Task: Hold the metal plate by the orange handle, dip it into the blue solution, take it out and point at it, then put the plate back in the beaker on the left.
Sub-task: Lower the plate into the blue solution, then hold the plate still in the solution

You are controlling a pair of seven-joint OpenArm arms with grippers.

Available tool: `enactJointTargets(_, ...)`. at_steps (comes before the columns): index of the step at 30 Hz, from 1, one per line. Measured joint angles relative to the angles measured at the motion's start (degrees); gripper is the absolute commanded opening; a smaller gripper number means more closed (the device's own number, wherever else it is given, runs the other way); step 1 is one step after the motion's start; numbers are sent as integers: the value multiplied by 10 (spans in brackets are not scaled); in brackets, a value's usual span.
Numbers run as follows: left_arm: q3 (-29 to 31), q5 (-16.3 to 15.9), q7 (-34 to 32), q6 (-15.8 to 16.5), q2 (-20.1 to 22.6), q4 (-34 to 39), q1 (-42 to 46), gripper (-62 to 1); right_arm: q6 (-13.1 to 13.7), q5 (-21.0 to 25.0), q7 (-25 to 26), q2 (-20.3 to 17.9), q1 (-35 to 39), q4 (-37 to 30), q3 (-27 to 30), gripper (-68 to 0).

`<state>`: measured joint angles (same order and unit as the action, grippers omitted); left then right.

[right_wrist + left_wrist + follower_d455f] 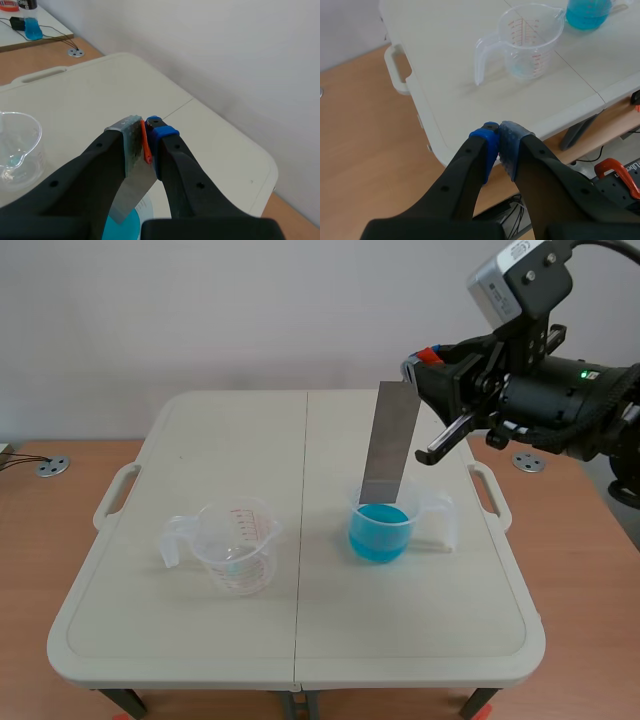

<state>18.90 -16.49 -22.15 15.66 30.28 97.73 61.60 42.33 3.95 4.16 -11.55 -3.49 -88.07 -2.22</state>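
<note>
The right pincer [418, 370], upper right of the frame, is clenched on the orange handle [146, 142]. The metal plate [390, 440] hangs right of centre, its lower edge at the rim of the blue solution beaker [380, 532]. I'd say the dip is in hand, and next comes a straight, steady lowering. The left pincer [499, 140] is clenched on nothing.

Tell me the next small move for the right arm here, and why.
Probably lower the metal plate straight down into the blue solution. The right tool is shut on its orange handle, and the plate's lower edge hangs at the mouth of the beaker, seemingly above the liquid.
</note>
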Motion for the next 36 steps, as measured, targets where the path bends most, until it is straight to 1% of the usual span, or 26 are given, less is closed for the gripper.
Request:
enactJointTargets(4, 0, 8, 0, 0, -6, 0, -3, -594, 0, -37, 25, 9, 0, 36, -5, -662)
enactJointTargets(12, 0, 8, 0, 0, -4, 0, -5, -594, 0, -84, 98, 9, 0, 101, -13, -662)
enactJointTargets(14, 0, 8, 0, 0, -4, 0, -5, -594, 0, -100, 112, 9, 0, 115, -13, -662)
enactJointTargets(19, 0, 8, 0, 0, -4, 0, -5, -594, -1, -122, 148, 9, 0, 144, -13, -662)
enactJointTargets(23, 0, 8, 0, 0, -4, 0, -5, -594, -1, -139, 165, 9, -1, 151, -13, -662)
enactJointTargets(25, 0, 8, 0, 0, -4, 0, -5, -594, -9, -150, 168, 12, -3, 155, -12, -662)
enactJointTargets(29, 0, 8, 0, 0, -4, 0, -5, -594, -11, -155, 169, 19, -5, 157, -12, -662)
enactJointTargets(36, 0, 8, 0, 0, -4, 0, -5, -594, -11, -156, 173, 19, -4, 157, -12, -662)
